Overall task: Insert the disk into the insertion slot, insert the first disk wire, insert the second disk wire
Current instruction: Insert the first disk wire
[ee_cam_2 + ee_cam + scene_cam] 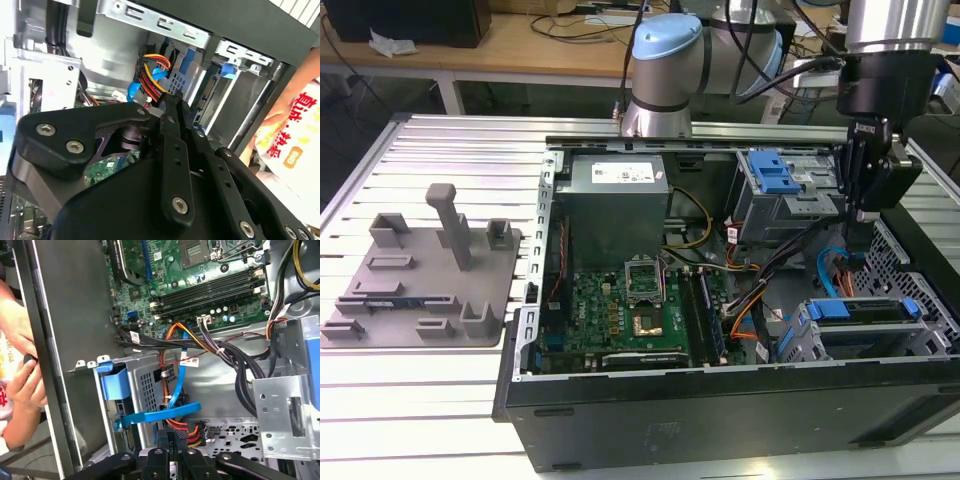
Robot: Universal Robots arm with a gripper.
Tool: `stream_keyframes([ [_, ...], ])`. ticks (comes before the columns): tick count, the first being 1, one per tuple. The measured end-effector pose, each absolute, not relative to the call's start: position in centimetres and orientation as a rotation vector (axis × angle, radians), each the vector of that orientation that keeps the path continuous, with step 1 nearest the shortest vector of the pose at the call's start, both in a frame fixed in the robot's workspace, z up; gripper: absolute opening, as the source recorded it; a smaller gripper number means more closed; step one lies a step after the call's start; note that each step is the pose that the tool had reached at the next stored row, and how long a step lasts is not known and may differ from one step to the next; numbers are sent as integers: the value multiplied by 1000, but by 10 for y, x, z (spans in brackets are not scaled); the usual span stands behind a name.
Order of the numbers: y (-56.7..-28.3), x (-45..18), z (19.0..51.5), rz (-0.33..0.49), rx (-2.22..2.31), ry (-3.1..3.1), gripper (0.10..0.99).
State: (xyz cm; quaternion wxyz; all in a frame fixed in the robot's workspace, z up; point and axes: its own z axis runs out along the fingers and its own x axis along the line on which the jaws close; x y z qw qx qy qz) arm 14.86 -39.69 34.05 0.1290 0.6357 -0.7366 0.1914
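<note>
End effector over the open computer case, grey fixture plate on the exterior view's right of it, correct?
No. In the exterior view, the grey fixture plate lies on that view's left of the computer case; the end effector is over the case.

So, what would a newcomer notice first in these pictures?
The open computer case with its green motherboard sits in the middle of the exterior view, and the gripper hangs into it at that view's right. In the first wrist view, a bright blue cable lies across the perforated grey cage, and a person's hand is outside the case wall.
</note>
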Motion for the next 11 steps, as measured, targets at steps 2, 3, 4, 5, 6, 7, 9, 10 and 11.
stream_keyframes([
  [2,-401,149,342,551,1851,-2145,165],
  [3,-405,149,343,549,1852,-2146,165],
  [4,-408,149,344,549,1852,-2147,165],
  [5,-411,149,344,548,1852,-2147,165],
  [6,-417,150,345,547,1853,-2148,165],
  [7,-424,152,347,546,1854,-2149,165],
  [9,-428,155,348,542,1856,-2151,165],
  [10,-429,156,348,539,1858,-2152,165],
  [11,-432,157,348,530,1863,-2157,165],
])
